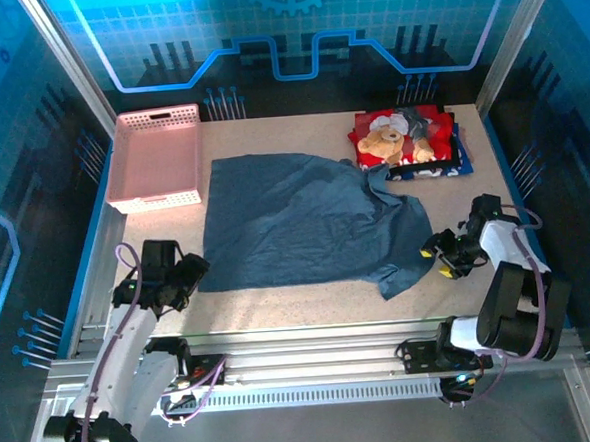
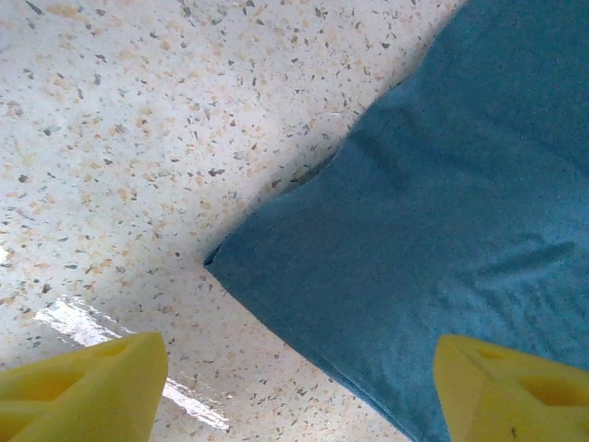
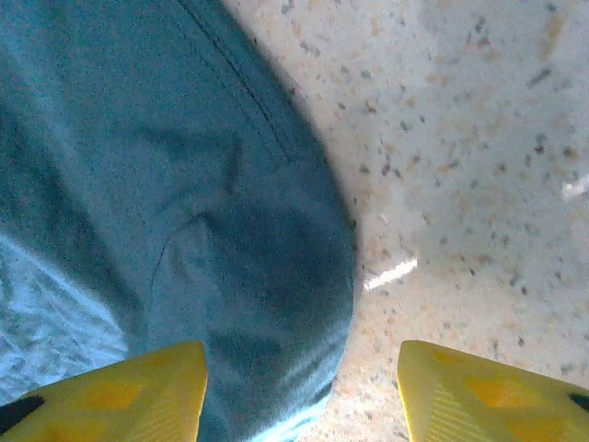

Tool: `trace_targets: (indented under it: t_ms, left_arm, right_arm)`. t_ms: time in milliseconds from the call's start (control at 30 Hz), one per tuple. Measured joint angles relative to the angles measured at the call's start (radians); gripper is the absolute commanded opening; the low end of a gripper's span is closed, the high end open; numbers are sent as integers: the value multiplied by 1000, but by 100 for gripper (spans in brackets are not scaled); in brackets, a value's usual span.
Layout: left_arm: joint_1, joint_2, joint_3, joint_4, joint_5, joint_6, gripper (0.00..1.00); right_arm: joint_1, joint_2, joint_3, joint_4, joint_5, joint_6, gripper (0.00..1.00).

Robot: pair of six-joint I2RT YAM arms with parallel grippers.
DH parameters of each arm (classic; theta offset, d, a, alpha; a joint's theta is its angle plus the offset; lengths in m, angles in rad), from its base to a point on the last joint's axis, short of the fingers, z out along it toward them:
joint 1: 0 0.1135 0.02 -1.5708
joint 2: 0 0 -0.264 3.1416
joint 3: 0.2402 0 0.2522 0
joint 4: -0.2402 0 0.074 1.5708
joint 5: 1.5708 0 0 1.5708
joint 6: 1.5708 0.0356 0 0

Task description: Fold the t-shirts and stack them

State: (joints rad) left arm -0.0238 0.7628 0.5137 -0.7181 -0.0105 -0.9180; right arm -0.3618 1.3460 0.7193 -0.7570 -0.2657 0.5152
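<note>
A pink lattice basket (image 1: 156, 157) stands at the far left of the speckled table (image 1: 310, 300). Nearer the camera, the left arm rises from its base, bends at the elbow and reaches forward. It brings the left gripper (image 1: 185, 278) low over the table at the near-left corner of the slate-blue t-shirt (image 1: 295, 221). In the left wrist view its yellow fingers (image 2: 87, 387) stand wide apart and hold nothing, and that shirt corner lies flat between them.

The shirt is spread across the middle of the table and is rumpled along its right side. The stack of folded t-shirts (image 1: 407, 142) lies at the far right, with the red teddy-bear one on top.

The right arm folds back on itself, and the right gripper (image 1: 440, 255) points left at the shirt's right edge. Its jaws are apart, straddling a rounded fold of cloth. Whether a finger touches the cloth I cannot tell.
</note>
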Motion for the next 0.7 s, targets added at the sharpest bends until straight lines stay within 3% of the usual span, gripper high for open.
trace_targets:
  t_ms: [100,333,433,700]
  left_arm:
    - [0,6,0,25,19,0,76]
    - [0,11,-24,72,44,0,75]
    - [0,11,-27,72,44,0,75]
    - [0,12,-66,89,44,-1,75]
  right_arm:
    - [0,52,0,60,-7,0,45]
    - [3,158,0,141,-14,35,5]
    - [3,117,16,104,5,34,0]
    - [-2,-123,140,-48,72,23,1]
